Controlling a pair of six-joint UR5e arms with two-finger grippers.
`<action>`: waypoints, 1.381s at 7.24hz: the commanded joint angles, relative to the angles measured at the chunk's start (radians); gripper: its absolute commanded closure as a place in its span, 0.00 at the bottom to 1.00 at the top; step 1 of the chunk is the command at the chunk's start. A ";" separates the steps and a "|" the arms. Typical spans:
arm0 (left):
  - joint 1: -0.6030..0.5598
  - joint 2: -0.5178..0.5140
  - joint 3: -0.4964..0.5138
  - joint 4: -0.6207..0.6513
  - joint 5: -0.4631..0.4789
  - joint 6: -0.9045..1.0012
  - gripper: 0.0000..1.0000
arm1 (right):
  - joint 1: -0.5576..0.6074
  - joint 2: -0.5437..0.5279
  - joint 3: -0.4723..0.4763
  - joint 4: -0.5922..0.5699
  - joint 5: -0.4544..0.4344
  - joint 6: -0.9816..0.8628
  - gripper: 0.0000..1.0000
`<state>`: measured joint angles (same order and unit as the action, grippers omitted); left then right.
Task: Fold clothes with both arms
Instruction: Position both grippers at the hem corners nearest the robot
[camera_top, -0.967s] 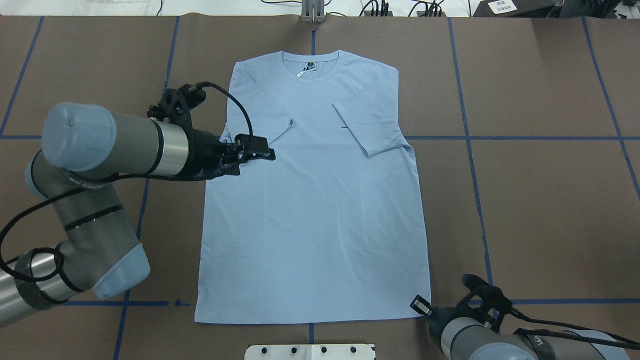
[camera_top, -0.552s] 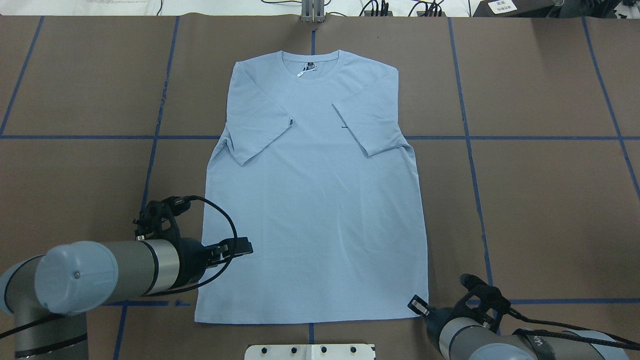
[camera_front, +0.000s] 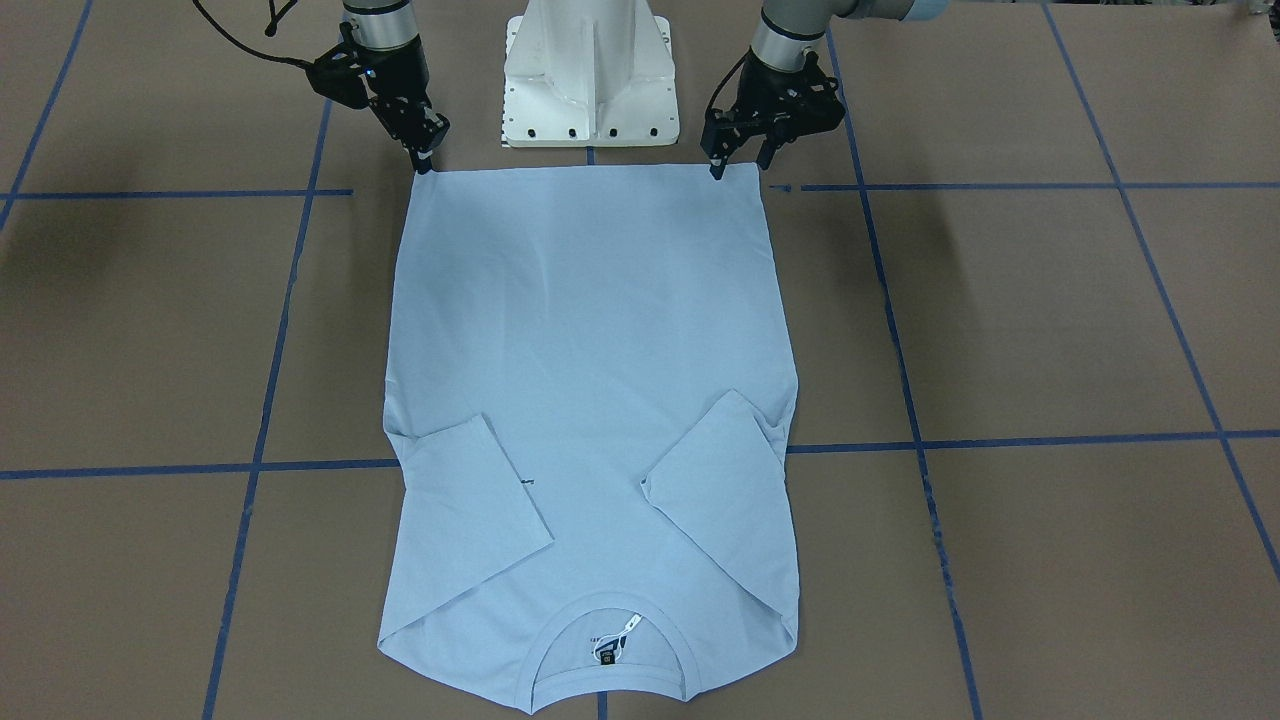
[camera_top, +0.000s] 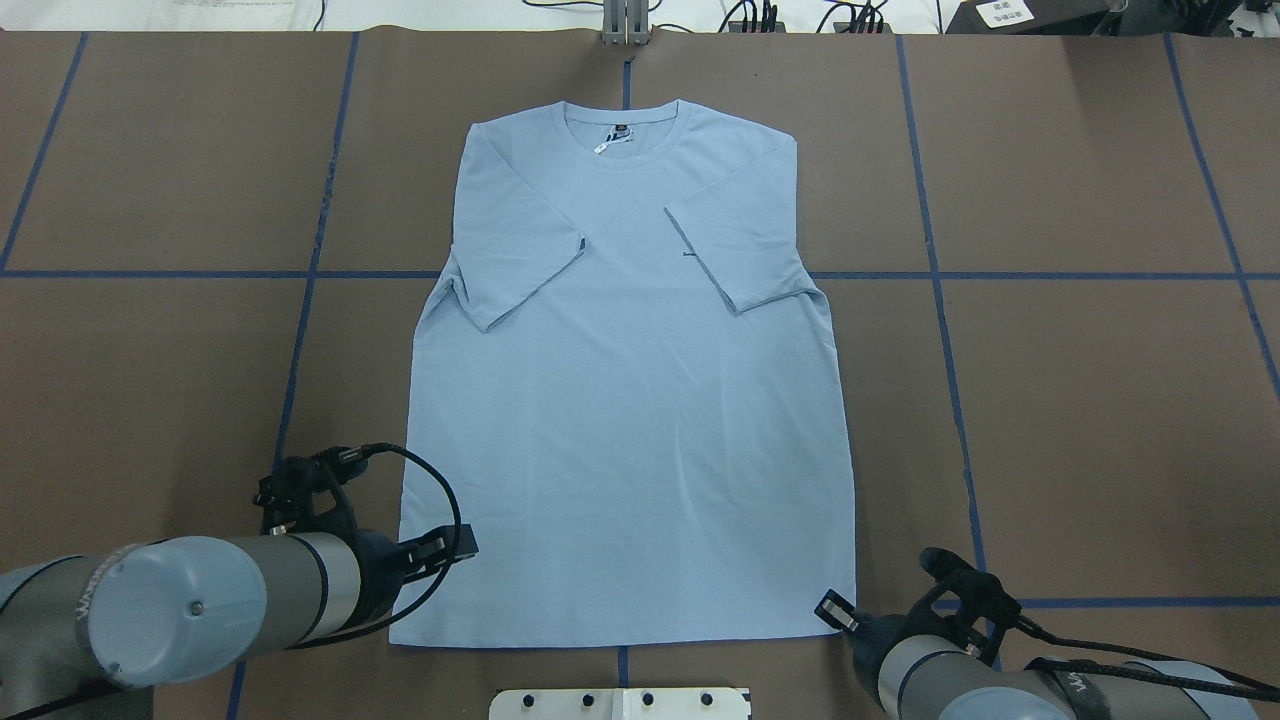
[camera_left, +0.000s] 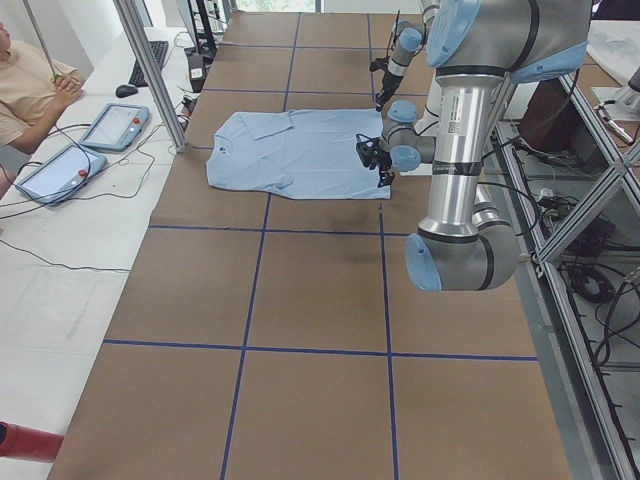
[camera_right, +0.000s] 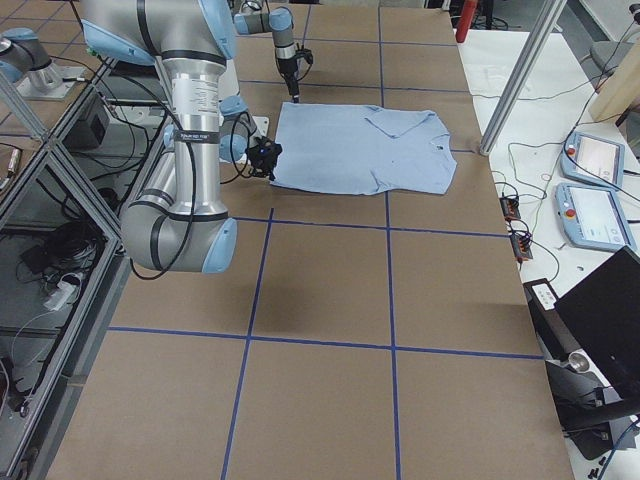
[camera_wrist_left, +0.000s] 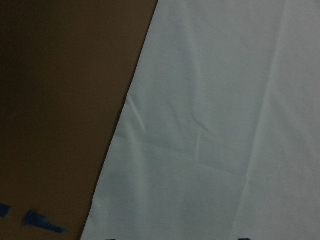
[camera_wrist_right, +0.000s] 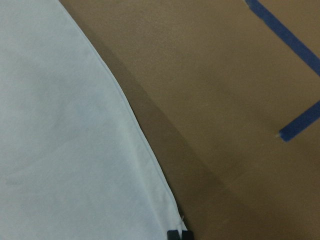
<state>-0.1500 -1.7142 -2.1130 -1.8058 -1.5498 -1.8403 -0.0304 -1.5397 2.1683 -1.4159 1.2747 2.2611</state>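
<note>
The light blue T-shirt (camera_top: 630, 400) lies flat on the brown table, neck and tag at the far end, both sleeves folded inward; no chest print shows. My left gripper (camera_top: 447, 550) is open and hovers at the shirt's near left hem corner, also seen in the front-facing view (camera_front: 738, 165). The left wrist view shows the shirt's side edge (camera_wrist_left: 225, 125) below it. My right gripper (camera_top: 838, 612) sits at the near right hem corner, fingers together on the corner cloth (camera_wrist_right: 65, 140); it also shows in the front-facing view (camera_front: 426, 160).
The white pedestal base (camera_front: 590, 80) stands just behind the hem between the arms. Blue tape lines (camera_top: 940, 300) cross the table. A person and two tablets (camera_left: 115, 125) are at the far side, beyond a metal post (camera_left: 150, 70).
My left arm pulled back from the left sleeve toward the robot, down to the near left hem corner. The left sleeve lies folded inward. The right arm has not moved.
</note>
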 joint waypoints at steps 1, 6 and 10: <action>0.017 0.001 0.024 0.022 -0.001 -0.002 0.23 | 0.001 -0.002 0.002 0.000 -0.001 0.000 1.00; 0.061 0.016 0.024 0.049 -0.010 -0.002 0.31 | 0.001 -0.002 0.001 0.000 -0.001 0.000 1.00; 0.063 0.022 0.028 0.051 -0.010 -0.002 0.39 | 0.001 -0.004 0.002 0.000 0.000 -0.002 1.00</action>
<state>-0.0880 -1.6938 -2.0866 -1.7550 -1.5600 -1.8423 -0.0292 -1.5428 2.1692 -1.4159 1.2735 2.2598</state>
